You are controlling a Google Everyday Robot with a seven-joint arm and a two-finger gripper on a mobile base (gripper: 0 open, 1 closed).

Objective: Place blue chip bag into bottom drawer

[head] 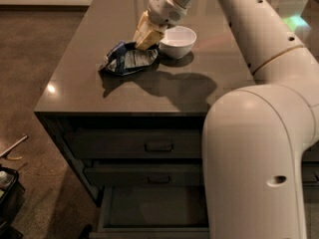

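Gripper (145, 40) sits at the far right edge of the blue chip bag (127, 59), shut on it, and a thin pinch there could slip or bump the white bowl (179, 41) just beside.

My tan, matt-looking gripper (144, 38) is at the right edge of the crumpled dark blue foil chip bag (127, 59), which is wrinkled and shiny with silvery panels. Round white bowl (178, 40) just beside it: smooth, glossy. Dark grey countertop (99, 91): smooth, semi-gloss, catching light spots. My white arm shell (254, 148): smooth satin plastic look. Open dark grey bottom drawer (154, 210): flat matt interior. Brown floor (30, 59): dull sheen.
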